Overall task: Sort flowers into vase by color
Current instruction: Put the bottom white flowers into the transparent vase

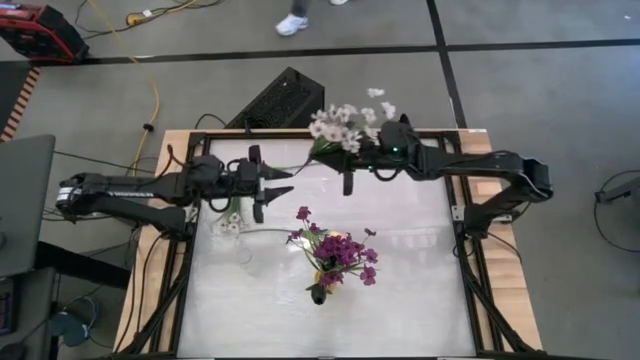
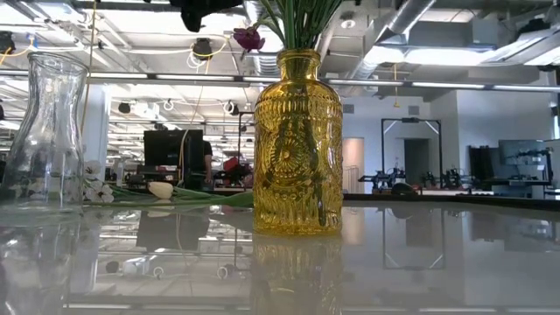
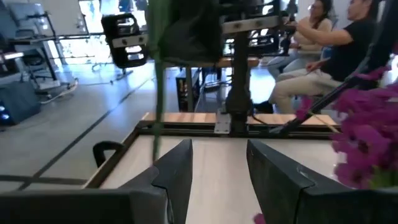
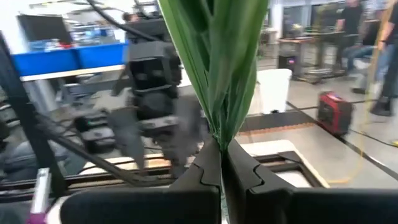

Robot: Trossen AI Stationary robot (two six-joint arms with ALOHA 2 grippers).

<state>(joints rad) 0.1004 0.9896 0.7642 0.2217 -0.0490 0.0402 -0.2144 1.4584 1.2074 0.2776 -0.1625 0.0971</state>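
My right gripper (image 1: 347,172) is over the far middle of the table, shut on a flower with white and cream blossoms (image 1: 345,125). My left gripper (image 1: 272,186) hangs open just left of it, fingers (image 3: 180,171) apart and touching nothing. The held flower's green stem (image 3: 158,81) shows ahead of the left fingers. A yellow glass vase (image 2: 297,140) stands near the table's middle with purple flowers (image 1: 343,252) in it. A clear glass vase (image 2: 48,131) stands on the left. White sprays (image 1: 230,224) and a cream tulip (image 2: 160,189) lie flat on the table. My right gripper pinches the flower's green leaves and stem (image 4: 219,134) between its two fingers (image 4: 208,163). The fingers come from the table's right side and lie across the stem. The flower is lifted clear, blossoms above the fingers and the thin stem end (image 1: 295,165) trailing toward the left gripper.
A wooden border with a black metal frame (image 1: 470,215) runs around the white tabletop. A black case (image 1: 280,100) sits beyond the far edge. People sit in the room past the table (image 3: 323,56). Bare table lies near and right of the yellow vase (image 1: 420,290).
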